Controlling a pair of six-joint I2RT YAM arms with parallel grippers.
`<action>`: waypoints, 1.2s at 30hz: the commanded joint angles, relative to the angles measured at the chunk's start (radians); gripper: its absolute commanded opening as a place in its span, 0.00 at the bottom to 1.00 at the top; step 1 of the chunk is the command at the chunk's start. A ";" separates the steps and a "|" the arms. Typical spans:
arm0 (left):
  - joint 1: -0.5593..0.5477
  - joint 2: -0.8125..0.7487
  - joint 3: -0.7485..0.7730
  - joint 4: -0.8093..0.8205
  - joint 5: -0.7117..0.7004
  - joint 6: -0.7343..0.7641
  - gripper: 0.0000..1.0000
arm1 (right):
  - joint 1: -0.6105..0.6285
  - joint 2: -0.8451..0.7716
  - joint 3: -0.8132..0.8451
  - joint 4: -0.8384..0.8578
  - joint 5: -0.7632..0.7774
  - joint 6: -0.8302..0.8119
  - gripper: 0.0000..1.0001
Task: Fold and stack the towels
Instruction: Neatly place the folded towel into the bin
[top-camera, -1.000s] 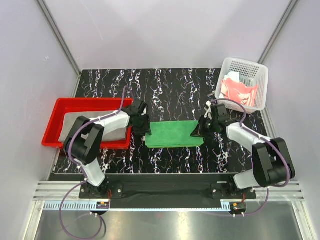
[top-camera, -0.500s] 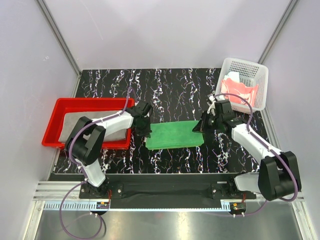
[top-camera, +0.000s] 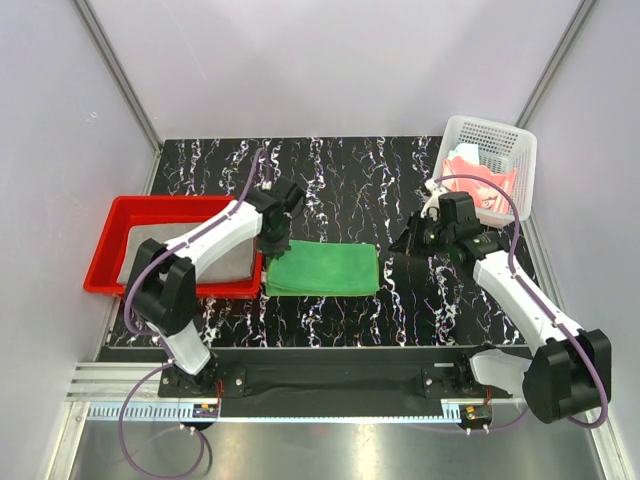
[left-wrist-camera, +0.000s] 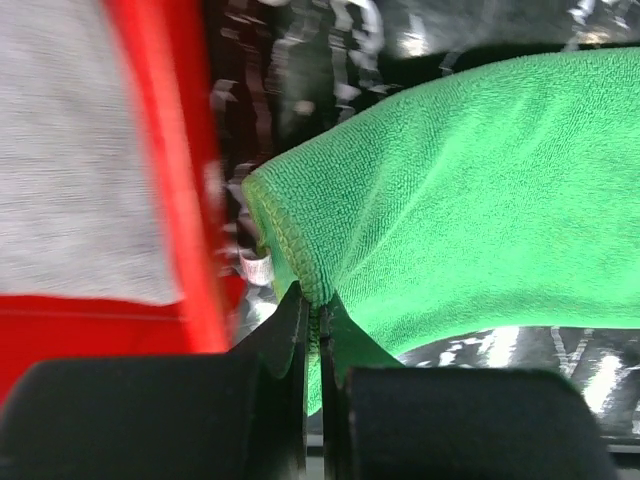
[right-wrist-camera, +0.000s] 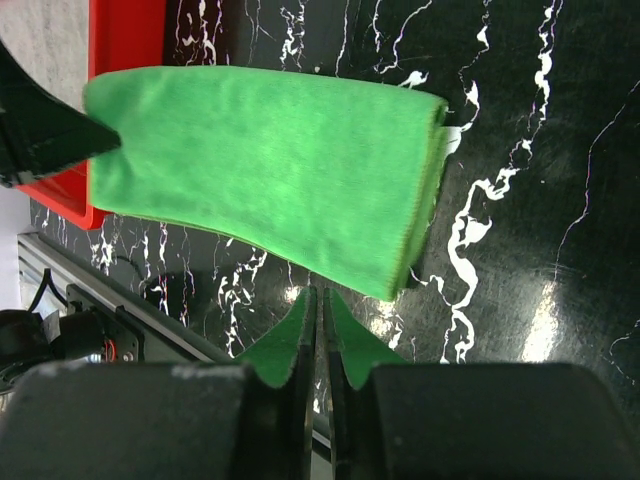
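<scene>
Red tray (top-camera: 104, 245): it is sitting at the left edge of the table (top-camera: 340, 180), with its long side running toward the middle.
Grey towel (top-camera: 145, 262): it is lying flat inside the red tray and covering most of the floor; the left forearm is passing over its right part.
Left gripper (top-camera: 272, 243): it is reaching just past the tray's right wall and clamping down on the left end of the green towel (top-camera: 325, 270). In the left wrist view the two fingers are pressing together at (left-wrist-camera: 318, 300) with a corner of green cloth (left-wrist-camera: 470, 200) caught between them. The red wall (left-wrist-camera: 190, 200) and the grey cloth (left-wrist-camera: 70, 150) are showing right beside that corner.
Green towel: it is resting on the table near the middle, between the two grippers, as a wide rectangle close to the tray's right wall. In the right wrist view (right-wrist-camera: 260, 160) its right end is showing doubled edges, one layer over another.
Right gripper (top-camera: 405, 243): it is hovering just beyond the towel's right end, apart from the cloth. Its fingers are drawn together at (right-wrist-camera: 319, 293), gripping nothing.
Basket (top-camera: 528, 175): it is standing at the far right corner of the table, well apart from the green towel.
Salmon-pink towel (top-camera: 470, 175): it is lying crumpled inside the basket.
Pale towel (top-camera: 497, 158): it is lying bunched behind the pink one, also in the basket.
</scene>
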 joint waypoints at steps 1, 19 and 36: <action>0.054 -0.062 0.068 -0.127 -0.092 0.074 0.00 | -0.003 -0.020 0.043 -0.004 0.015 -0.033 0.12; 0.089 -0.045 0.001 -0.064 -0.077 0.057 0.40 | 0.017 0.223 -0.080 0.264 -0.003 0.130 0.31; 0.089 -0.182 0.177 -0.145 -0.241 0.086 0.44 | 0.210 0.520 -0.057 0.436 0.159 0.251 0.44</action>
